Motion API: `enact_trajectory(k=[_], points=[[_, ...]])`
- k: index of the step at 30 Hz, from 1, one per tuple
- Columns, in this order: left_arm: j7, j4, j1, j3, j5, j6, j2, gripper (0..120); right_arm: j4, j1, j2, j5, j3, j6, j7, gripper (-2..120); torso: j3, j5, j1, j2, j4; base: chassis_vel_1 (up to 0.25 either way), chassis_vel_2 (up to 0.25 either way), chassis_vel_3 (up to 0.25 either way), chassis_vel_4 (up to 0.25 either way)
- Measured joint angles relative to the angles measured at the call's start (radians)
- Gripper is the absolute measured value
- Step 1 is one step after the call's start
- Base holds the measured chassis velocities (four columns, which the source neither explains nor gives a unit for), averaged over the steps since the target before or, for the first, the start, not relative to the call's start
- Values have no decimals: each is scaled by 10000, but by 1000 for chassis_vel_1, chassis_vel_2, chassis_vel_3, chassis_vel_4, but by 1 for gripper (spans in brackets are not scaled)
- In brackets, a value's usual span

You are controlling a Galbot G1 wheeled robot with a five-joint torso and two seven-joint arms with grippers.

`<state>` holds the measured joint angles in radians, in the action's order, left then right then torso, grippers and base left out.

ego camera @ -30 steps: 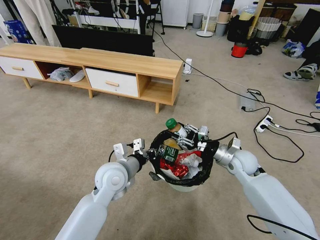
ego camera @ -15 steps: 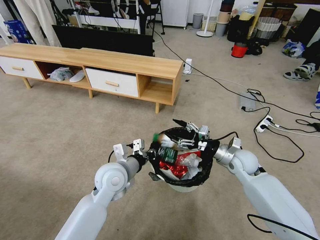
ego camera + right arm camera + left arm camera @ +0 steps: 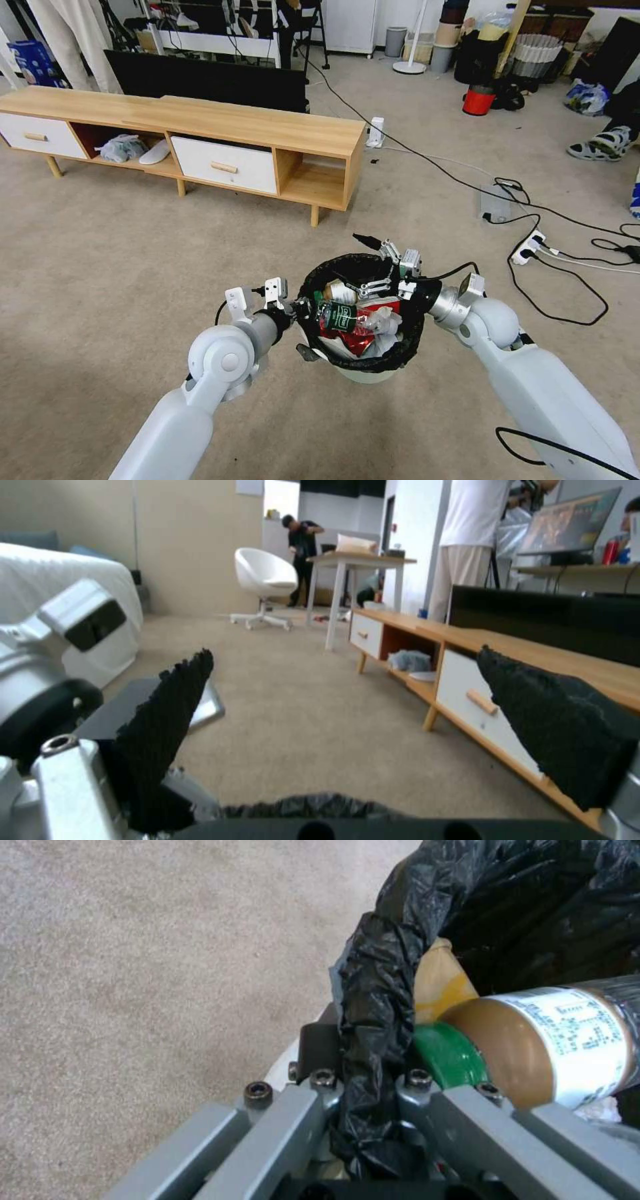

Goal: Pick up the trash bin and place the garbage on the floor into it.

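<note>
The trash bin [image 3: 363, 370], a white pail with a black bag over its rim [image 3: 380, 990], hangs just above the floor [image 3: 120, 267], a beige carpet. My left gripper [image 3: 299, 311] is shut on the bin's left rim, and the bag is pinched between its fingers [image 3: 320, 1060]. Garbage fills the bin: a clear bottle with a green label lies on top of red wrappers [image 3: 357, 340] and white tissue, with a green-capped bottle beyond it. Over the bin's far right rim my right gripper [image 3: 375, 265] stands open, its black pads [image 3: 167, 720] wide apart with nothing between them.
A long wooden TV bench [image 3: 220, 133] with white drawers stands ahead on the left. Black cables and a white power strip [image 3: 528, 248] lie on the carpet to the right. Farther back are a red bucket [image 3: 479, 101] and bags. Open carpet surrounds the bin.
The bottle that my right gripper held above the bin has dropped into it and now lies on the trash. The right gripper has opened. The left arm is still.
</note>
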<state>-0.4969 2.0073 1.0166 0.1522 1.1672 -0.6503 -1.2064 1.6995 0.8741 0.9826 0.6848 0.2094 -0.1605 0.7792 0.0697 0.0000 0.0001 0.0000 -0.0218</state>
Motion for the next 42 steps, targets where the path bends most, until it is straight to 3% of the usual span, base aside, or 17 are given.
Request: enact_trajectory(k=[20,31,36,42], points=[[-24,157,140,467,-22,4,86,2,1471,91,-653,888,2092,255,-410,100,0,0,0,0,1,0,0,0,0],[-82,585,193,1052,-81,1,152,2,1929,2200,-1146,-584,4612,985,-2622,100,-1,1,0,0,0,0,0,0,0],[-103,696,169,1313,-87,-7,141,2,2175,3561,-895,-1042,5449,1283,-3825,100,-1,1,0,0,-1,0,0,0,0],[-225,809,99,1375,23,-32,193,2,1979,4276,-458,-1472,5795,1497,-4804,100,-1,1,0,0,0,0,0,0,0]])
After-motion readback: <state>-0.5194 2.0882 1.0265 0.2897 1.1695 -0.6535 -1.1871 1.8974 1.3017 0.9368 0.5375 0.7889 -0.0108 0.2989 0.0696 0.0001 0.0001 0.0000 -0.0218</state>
